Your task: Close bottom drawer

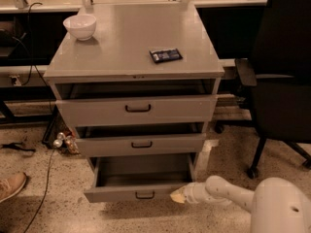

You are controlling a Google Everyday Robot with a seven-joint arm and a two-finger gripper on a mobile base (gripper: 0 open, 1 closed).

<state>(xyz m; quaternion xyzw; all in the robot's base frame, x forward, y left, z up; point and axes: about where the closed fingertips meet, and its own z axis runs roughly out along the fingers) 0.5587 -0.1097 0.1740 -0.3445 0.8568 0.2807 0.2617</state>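
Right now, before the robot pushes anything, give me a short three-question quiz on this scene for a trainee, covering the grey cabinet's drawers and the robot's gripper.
1. True or false: the grey, plain-fronted bottom drawer with the small dark loop handle is fully shut.
2. Where is the robot's pale two-finger gripper? A) inside the middle drawer B) by the right end of the bottom drawer's front C) at the top drawer's handle
3. Fill in: on the flat grey cabinet top lie a dark flat packet and a white round ___.

Key: 1 false, it stands pulled out; 2 B; 3 bowl.
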